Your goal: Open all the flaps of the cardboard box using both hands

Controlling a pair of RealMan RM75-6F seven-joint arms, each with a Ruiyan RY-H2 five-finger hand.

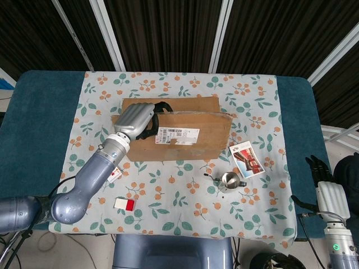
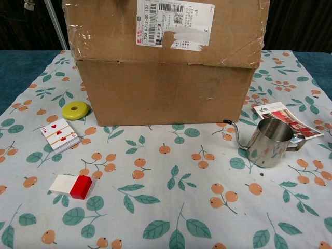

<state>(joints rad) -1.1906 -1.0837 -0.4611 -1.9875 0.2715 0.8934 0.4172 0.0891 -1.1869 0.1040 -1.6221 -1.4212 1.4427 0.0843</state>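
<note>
Head view: cardboard box (image 1: 185,134) sits mid-table on the floral tablecloth (image 1: 185,190), slightly toward the far side. Left hand (image 1: 136,119) is on the box's left end, fingers (image 1: 160,106) curled over the edge of the labelled top flap (image 1: 179,134), gripping it; flap is raised and tilted toward the near side, shipping label facing up. Right hand (image 1: 328,190) hangs off the table's near-right corner, well apart from the box, holding nothing, fingers straight and apart. Right of the box: a booklet (image 1: 247,158), and just near-left of it a steel gooseneck pitcher (image 1: 230,181). Near-left of the box: playing cards (image 1: 114,172), partly hidden by the left forearm, and a red-and-white block (image 1: 124,203).

Chest view: box front wall (image 2: 161,91) fills the far centre, the lifted flap (image 2: 166,28) standing above it, label at the top edge. No hands visible. Yellow ring (image 2: 75,110) touches the box's near-left corner; cards (image 2: 60,134) and block (image 2: 70,185) nearer. Pitcher (image 2: 270,141) near-right, booklet (image 2: 285,118) behind it.
</note>
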